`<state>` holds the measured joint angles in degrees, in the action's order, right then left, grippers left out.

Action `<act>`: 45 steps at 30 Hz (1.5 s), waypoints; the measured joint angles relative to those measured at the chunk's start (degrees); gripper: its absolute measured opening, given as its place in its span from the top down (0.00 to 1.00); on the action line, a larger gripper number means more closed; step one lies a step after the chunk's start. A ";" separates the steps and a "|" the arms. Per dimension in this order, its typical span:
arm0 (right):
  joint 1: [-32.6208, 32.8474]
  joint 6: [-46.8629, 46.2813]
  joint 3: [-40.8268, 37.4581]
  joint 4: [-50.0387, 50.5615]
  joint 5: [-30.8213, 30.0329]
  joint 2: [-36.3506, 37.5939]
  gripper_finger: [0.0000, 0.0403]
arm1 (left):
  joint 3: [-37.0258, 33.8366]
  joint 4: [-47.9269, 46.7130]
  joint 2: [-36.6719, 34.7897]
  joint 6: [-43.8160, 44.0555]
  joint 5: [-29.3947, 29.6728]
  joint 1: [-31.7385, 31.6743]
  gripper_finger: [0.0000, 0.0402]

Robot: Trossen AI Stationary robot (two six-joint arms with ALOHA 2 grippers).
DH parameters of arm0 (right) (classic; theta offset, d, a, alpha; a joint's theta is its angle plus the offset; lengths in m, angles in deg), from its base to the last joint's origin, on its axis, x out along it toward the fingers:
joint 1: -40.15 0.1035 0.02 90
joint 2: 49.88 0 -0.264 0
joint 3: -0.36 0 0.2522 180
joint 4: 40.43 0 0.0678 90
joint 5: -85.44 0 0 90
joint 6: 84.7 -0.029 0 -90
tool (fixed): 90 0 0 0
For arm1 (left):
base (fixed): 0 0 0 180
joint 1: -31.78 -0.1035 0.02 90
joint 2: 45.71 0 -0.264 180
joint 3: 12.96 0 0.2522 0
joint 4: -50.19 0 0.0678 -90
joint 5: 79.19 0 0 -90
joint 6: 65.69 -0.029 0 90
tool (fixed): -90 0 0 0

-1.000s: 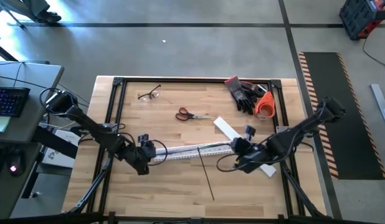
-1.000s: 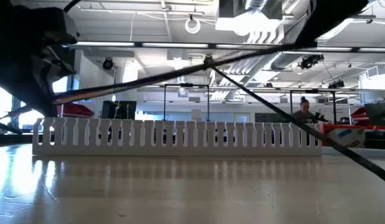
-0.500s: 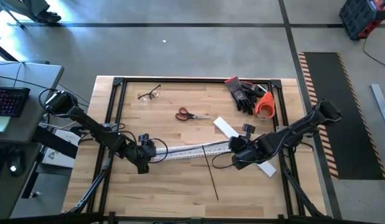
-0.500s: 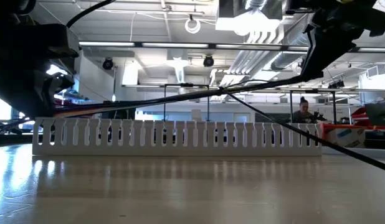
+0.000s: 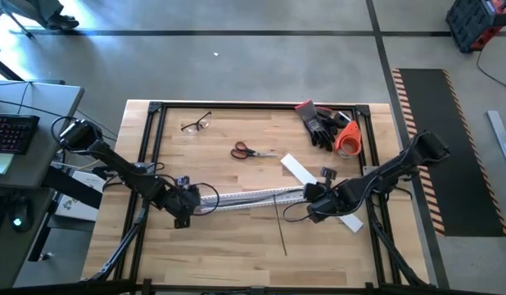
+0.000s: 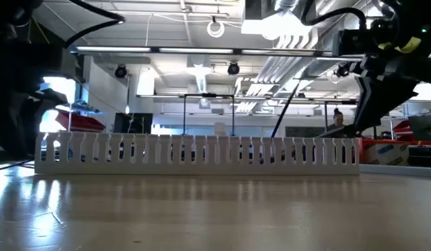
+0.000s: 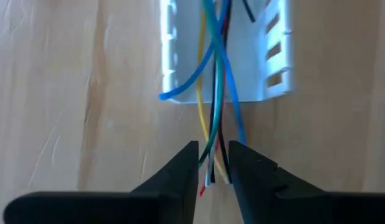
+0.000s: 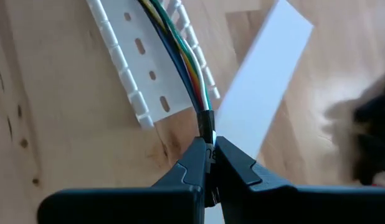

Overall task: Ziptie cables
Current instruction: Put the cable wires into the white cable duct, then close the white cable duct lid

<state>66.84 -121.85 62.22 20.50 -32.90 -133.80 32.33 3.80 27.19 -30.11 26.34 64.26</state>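
Probably a robotics lab: exposed ceiling ducts (image 6: 299,42), hazard-striped floor mat (image 5: 437,147).

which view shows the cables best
The right wrist view: the cables run down the white duct into the right fingers. The left wrist view shows their loose ends, the high view a thin line, the low view almost nothing.

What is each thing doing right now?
Cables: lying inside the duct, ends sticking out.
Slotted duct: flat on the table, uncovered.
Left gripper: slightly open around the cable ends.
Right gripper: shut on the cables.
Scissors: lying closed.
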 joint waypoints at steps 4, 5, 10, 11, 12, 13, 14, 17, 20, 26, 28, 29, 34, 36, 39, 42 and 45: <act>-0.11 0.86 -2.50 -4.12 0.44 0.00 0.99 | 3.30 -5.81 -0.02 1.25 1.67 1.27 0.81; -0.10 1.65 -3.27 -6.08 0.54 0.00 0.99 | 4.45 -7.42 -0.02 1.28 2.54 1.72 0.82; -0.10 6.02 -7.06 -15.94 3.69 0.00 0.96 | 10.77 -13.57 -0.05 1.30 8.47 4.07 0.83; -0.08 6.04 -7.46 -16.47 3.92 0.00 0.96 | 11.74 -13.75 -0.07 1.24 9.60 4.51 0.83; -0.08 5.82 -7.77 -16.66 3.98 0.00 0.96 | 12.52 -13.76 -0.09 0.79 10.46 4.93 0.84; -0.11 5.36 -7.85 -16.42 4.10 0.00 0.95 | 13.21 -13.65 -0.09 0.32 10.95 5.31 0.84; -0.11 5.04 -7.87 -16.26 4.66 0.00 0.95 | 13.69 -13.36 -0.09 -0.02 11.22 5.61 0.84; -0.08 5.14 -7.87 -16.74 6.03 -0.02 0.95 | 13.99 -11.06 -0.07 -1.03 11.55 6.27 0.84; -0.08 5.20 -7.87 -16.55 8.64 -0.02 0.91 | 13.99 -8.82 -0.07 -1.24 11.31 6.92 0.84; -0.06 2.24 -6.85 -9.05 10.34 -0.11 0.71 | 13.33 -1.53 -0.07 -1.33 12.11 9.06 0.84; -0.06 0.06 -5.05 -5.12 10.20 -0.11 0.65 | 12.26 1.73 -0.07 -1.33 12.07 9.47 0.84; -0.06 -1.07 -3.79 -2.51 9.48 -0.11 0.63 | 11.76 3.11 -0.07 -1.34 12.08 9.69 0.84; 4.38 -1.72 1.52 4.08 -2.03 -0.09 0.61 | 8.29 8.67 -0.05 -1.09 12.63 9.76 0.84; 6.50 -1.88 1.66 4.43 -6.66 -0.04 0.61 | 6.90 10.14 -0.04 -0.15 13.40 9.76 0.84; 8.50 -8.45 -0.24 4.54 -11.36 0.04 0.61 | 4.74 12.75 -0.04 1.13 13.68 9.84 0.84; 8.55 -14.62 -3.95 3.64 -7.90 0.02 0.61 | 2.96 14.90 -0.02 1.39 13.70 10.18 0.84; 8.18 -17.00 -7.91 -0.25 -5.62 0.02 0.59 | 2.33 15.77 -0.02 1.37 13.70 10.30 0.84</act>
<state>75.02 -138.85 54.32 20.25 -38.52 -133.78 34.67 19.56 27.17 -28.73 40.05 74.56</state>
